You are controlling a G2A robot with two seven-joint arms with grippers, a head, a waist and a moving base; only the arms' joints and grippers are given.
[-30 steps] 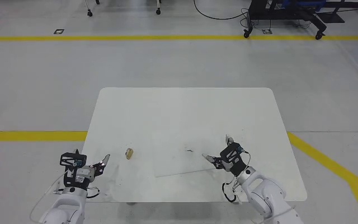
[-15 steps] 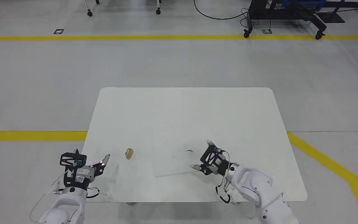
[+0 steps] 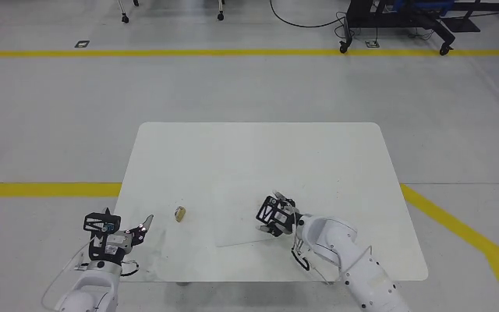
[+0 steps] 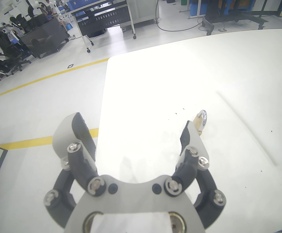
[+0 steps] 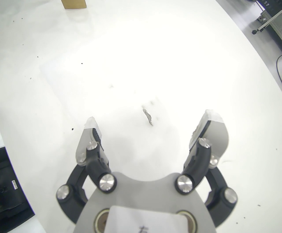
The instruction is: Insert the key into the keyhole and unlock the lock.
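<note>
A small silver key point(image 5: 147, 116) lies flat on the white table point(image 3: 257, 148). My right gripper point(image 5: 151, 119) hovers open well above it, a finger on each side and neither touching; from above, this gripper point(image 3: 269, 216) sits at the table's front middle. A brass padlock point(image 3: 180, 214) lies further left on the table, and its body point(image 5: 73, 4) appears at the edge of the right wrist view. My left gripper point(image 4: 132, 122) is open and holds nothing near the table's front left corner point(image 3: 129, 225). The padlock point(image 4: 201, 121) rests a short way beyond one of its fingers.
A faint crease line point(image 3: 242, 243) runs across the table surface near the front edge. Small dark specks point(image 5: 82, 63) dot the tabletop. Yellow floor tape point(image 3: 54, 189) and wheeled equipment point(image 3: 398, 19) lie away from the table.
My right gripper has swung left across the table's front and now stands over the key. The left arm, padlock and key have not moved.
</note>
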